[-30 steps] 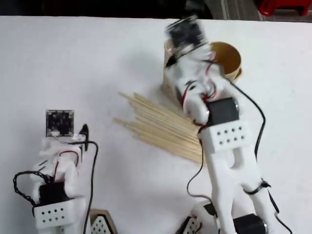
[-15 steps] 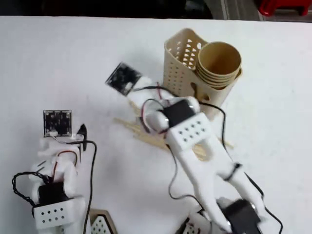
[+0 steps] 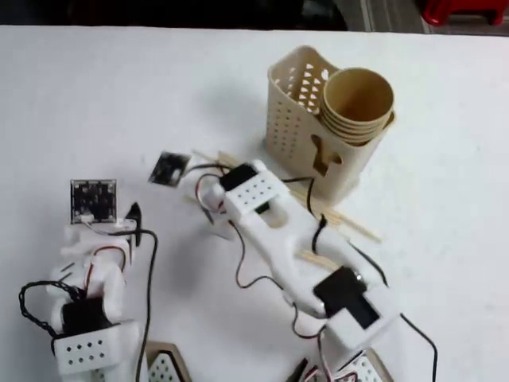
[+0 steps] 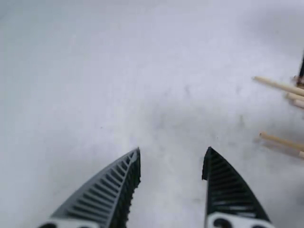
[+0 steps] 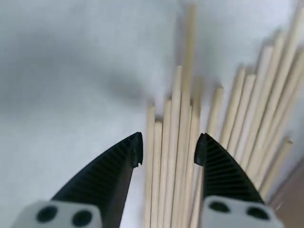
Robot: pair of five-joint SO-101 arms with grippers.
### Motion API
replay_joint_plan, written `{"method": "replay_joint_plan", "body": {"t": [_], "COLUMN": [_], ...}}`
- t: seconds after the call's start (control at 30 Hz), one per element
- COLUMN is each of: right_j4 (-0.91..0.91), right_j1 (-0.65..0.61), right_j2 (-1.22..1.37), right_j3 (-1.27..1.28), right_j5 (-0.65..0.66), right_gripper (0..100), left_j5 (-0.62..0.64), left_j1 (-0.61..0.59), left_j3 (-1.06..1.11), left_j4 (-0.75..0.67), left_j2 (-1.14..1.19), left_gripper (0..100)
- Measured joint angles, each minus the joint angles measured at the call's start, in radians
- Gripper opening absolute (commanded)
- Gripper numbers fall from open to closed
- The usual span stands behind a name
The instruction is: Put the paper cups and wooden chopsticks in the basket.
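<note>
White and plain, the bench (image 3: 95,87) carries a cream plastic basket with perforated walls (image 3: 296,119). It stands upright, and the stack of tan paper cups (image 3: 358,95) already sits inside it, at one side. Outside it is the bundle of thin pale wooden chopsticks (image 5: 176,142), which lies flat on the bench just beside the basket, partly under our right arm (image 3: 270,223). The jaws of this arm are spread and stand over the bundle, one on each side of a few sticks, close to their ends, and they pinch nothing yet. Our left arm (image 3: 87,270) rests well apart, its jaws also spread above bare bench, with some stick tips at the edge of its view. We judge that several things could go wrong. The jaws enclose only a part of the bundle, so closing them may catch a few sticks and push the others sideways, and round sticks roll easily. Because the grip would be near the ends, the long free part may hang down and slip out during the lift. The free space next to the cups looks narrow, so a tilted bundle could strike the rim, tip the basket or fall back on the bench.
</note>
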Motion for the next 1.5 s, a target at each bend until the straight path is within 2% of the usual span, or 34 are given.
{"method": "replay_joint_plan", "body": {"t": [0.3, 0.53, 1.1, 1.5], "right_j4": [-0.078, -0.081, 0.219, 0.285], "right_j1": [0.021, 0.054, 0.064, 0.064], "right_j2": [0.097, 0.216, 0.242, -0.043], "right_j3": [-0.006, -0.109, -0.39, -0.404], "right_j5": [0.003, 0.003, 0.005, 0.005], "right_gripper": [17.9, 1.6, 1.8, 1.8], "left_j5": [0.0, 0.0, 0.0, 0.0], "left_j1": [0.0, 0.0, 0.0, 0.0], "left_j3": [0.0, 0.0, 0.0, 0.0], "left_j4": [0.0, 0.0, 0.0, 0.0], "left_j2": [0.0, 0.0, 0.0, 0.0], "left_gripper": [22, 22, 22, 22]}}
